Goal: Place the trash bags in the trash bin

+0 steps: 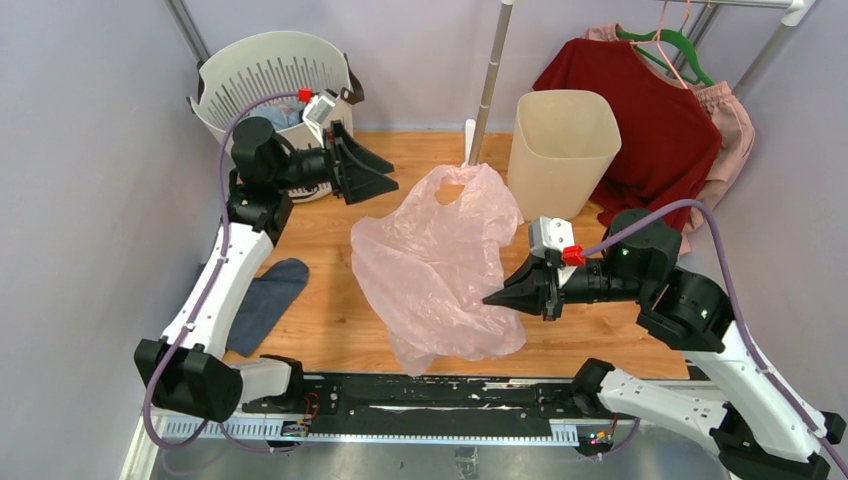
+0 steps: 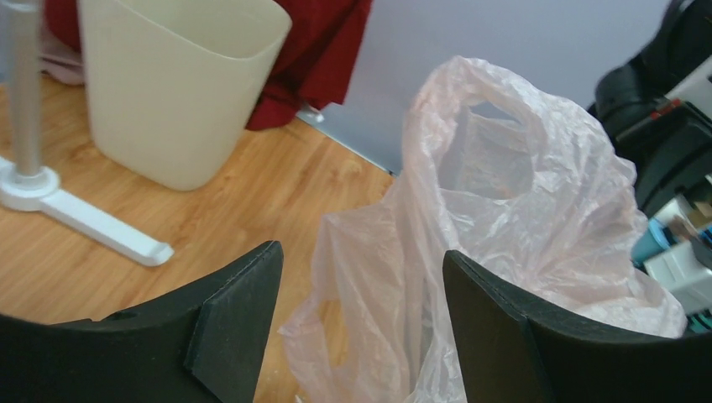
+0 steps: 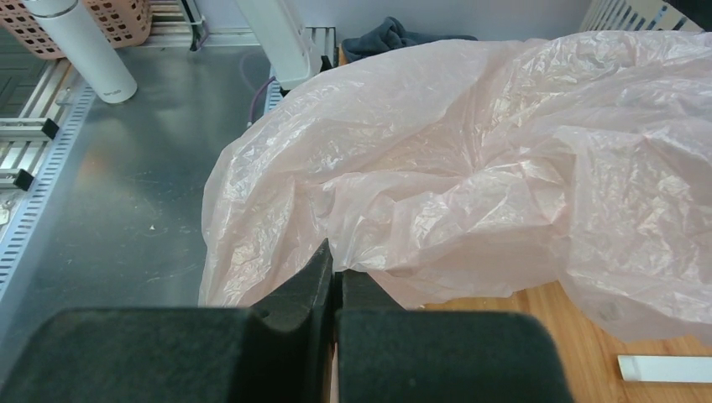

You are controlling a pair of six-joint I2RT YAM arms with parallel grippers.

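Observation:
The trash bag (image 1: 432,262), thin crinkly pale-pink plastic, stands bunched up over the middle of the wooden table, one handle cut-out at its far top. My right gripper (image 1: 492,298) is shut on the bag's right edge; in the right wrist view the plastic (image 3: 470,168) runs into the closed tips (image 3: 334,267). My left gripper (image 1: 385,172) is open at the bag's far left, apart from it. Its wrist view shows the bag (image 2: 504,210) beyond the spread fingers (image 2: 239,319). The cream trash bin (image 1: 562,140) stands upright at the far right, empty as far as I see, also in the left wrist view (image 2: 176,84).
A white slotted basket (image 1: 270,75) sits at the far left behind the left arm. A blue-grey cloth (image 1: 268,295) lies near the left arm. A rack pole (image 1: 487,90) on a white foot (image 2: 84,222) stands beside the bin. Red (image 1: 640,115) and pink (image 1: 730,130) garments hang far right.

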